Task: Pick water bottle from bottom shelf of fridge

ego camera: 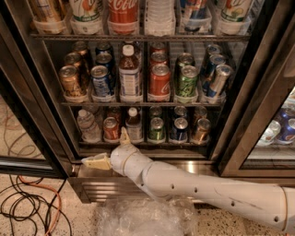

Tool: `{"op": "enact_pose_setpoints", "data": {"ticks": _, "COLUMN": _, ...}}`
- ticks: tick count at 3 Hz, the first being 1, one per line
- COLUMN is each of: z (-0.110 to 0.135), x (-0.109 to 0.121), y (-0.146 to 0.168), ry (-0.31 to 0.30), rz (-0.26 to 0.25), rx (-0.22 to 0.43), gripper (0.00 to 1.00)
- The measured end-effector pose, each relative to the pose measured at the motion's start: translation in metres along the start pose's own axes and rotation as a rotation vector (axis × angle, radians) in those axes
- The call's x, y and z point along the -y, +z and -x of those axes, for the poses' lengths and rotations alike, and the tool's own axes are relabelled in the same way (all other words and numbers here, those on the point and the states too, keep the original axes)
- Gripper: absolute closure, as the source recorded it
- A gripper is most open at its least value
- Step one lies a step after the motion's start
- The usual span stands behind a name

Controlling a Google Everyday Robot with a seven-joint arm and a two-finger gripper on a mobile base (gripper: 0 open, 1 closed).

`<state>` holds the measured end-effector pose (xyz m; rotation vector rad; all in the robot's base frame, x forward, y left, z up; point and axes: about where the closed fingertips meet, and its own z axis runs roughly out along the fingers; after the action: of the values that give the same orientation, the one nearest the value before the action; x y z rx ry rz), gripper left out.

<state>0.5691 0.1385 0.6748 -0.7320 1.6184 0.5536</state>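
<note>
Nearest the camera, a crumpled clear plastic bag (pixel 143 219) lies on the speckled floor. Dark and orange cables (pixel 27 207) are tangled to its left. The white arm (pixel 207 189) comes in from the lower right and crosses in front of the ribbed steel base (pixel 92 189) of the fridge (pixel 34 97).

The gripper (pixel 105 147) sits low, in front of the sill and below the front edge of the bottom shelf, toward its left end. Its two tan fingers are spread wide apart with nothing between them. One finger (pixel 96 162) points left along the sill. The other points up, and its tip reaches the shelf's front edge between a red can (pixel 110 129) and a labelled bottle (pixel 134 126).

The water bottle (pixel 87 125) stands upright at the left end of the bottom shelf, just left of the red can. It is above and to the left of the gripper and not touched by it. Along the same shelf, right of the labelled bottle, stand a green can (pixel 156 129), a blue can (pixel 179 130) and a bronze can (pixel 202 130) near the right corner.

One shelf up are gold cans (pixel 71 82), a blue soda can (pixel 100 81), a white-capped tea bottle (pixel 130 74), a red soda can (pixel 160 79), a green soda can (pixel 187 81) and a tilted silver-blue can (pixel 219 78). On the top shelf, cut off by the frame, is a Coca-Cola can (pixel 122 14). At far right, a second glass door (pixel 272 106) shows more cans behind it.
</note>
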Motion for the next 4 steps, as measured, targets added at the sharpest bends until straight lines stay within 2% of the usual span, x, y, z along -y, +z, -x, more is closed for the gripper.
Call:
{"op": "enact_pose_setpoints", "data": {"ticks": 1, "z": -0.002, "x": -0.001, "y": 0.0, "ry": 0.003, "rz": 0.001, "rx": 0.0, "gripper": 0.18}}
{"op": "enact_pose_setpoints", "data": {"ticks": 2, "z": -0.002, "x": -0.001, "y": 0.001, "ry": 0.006, "rz": 0.002, "rx": -0.001, "gripper": 0.18}}
{"op": "enact_pose_setpoints", "data": {"ticks": 3, "z": -0.004, "x": -0.007, "y": 0.015, "ry": 0.024, "rz": 0.013, "rx": 0.025, "gripper": 0.15}}
{"op": "enact_pose_setpoints", "data": {"ticks": 4, "z": -0.002, "x": -0.015, "y": 0.043, "ry": 0.038, "rz": 0.021, "rx": 0.075, "gripper": 0.14}}
